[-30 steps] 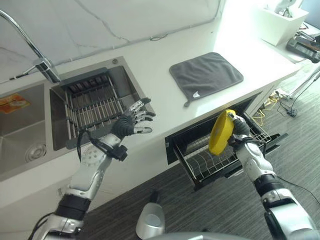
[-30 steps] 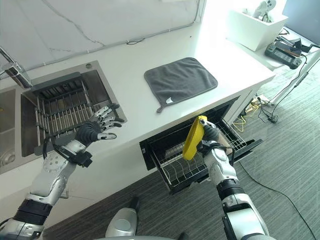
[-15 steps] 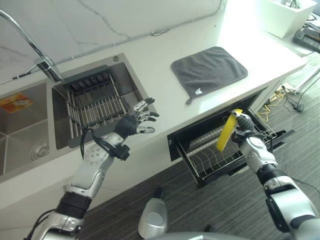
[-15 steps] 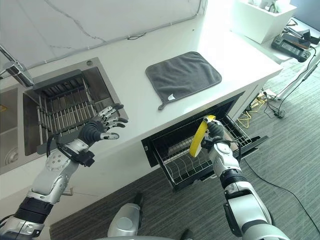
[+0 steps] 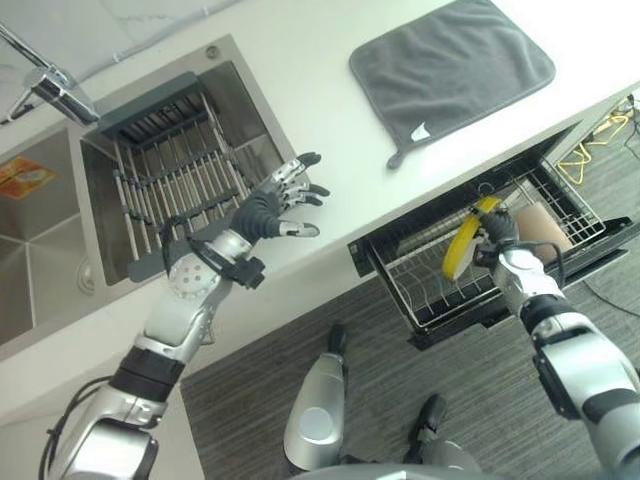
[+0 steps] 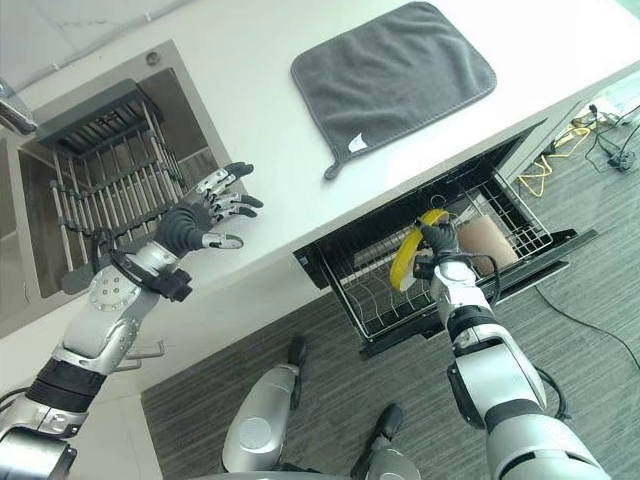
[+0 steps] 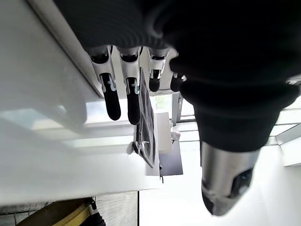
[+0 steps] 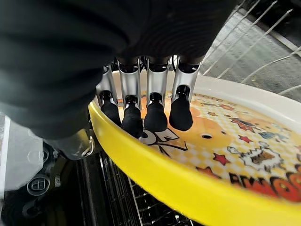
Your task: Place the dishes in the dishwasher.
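- One white desk (image 5: 310, 90) runs across the scene, with the sink on its left and the dishwasher under its right part.
- One steel sink (image 5: 60, 200) is set into the desk; one wire drying rack (image 5: 170, 185) with a dark tray at its far end lies in the basin, and one tap (image 5: 45, 80) stands at the far left.
- One dishwasher rack (image 6: 440, 270), a dark wire drawer, is pulled out toward the near right below the desk edge.
- One grey cloth (image 6: 395, 80) lies flat on the desk, just behind the drawer and to the right of the sink.
- One yellow plate (image 5: 462, 243) is held on edge above the dishwasher rack, tilted, over the wires near the middle of the drawer.
- One brownish round item (image 6: 483, 238) lies in the rack just right of the plate; what it is cannot be told.
- The right robot hand (image 6: 436, 238) grips the plate's upper rim, its fingers (image 8: 150, 110) curled over the printed face.
- The left robot hand (image 5: 272, 203) hovers above the desk's near edge, by the right side of the sink, fingers spread and straight, holding nothing.
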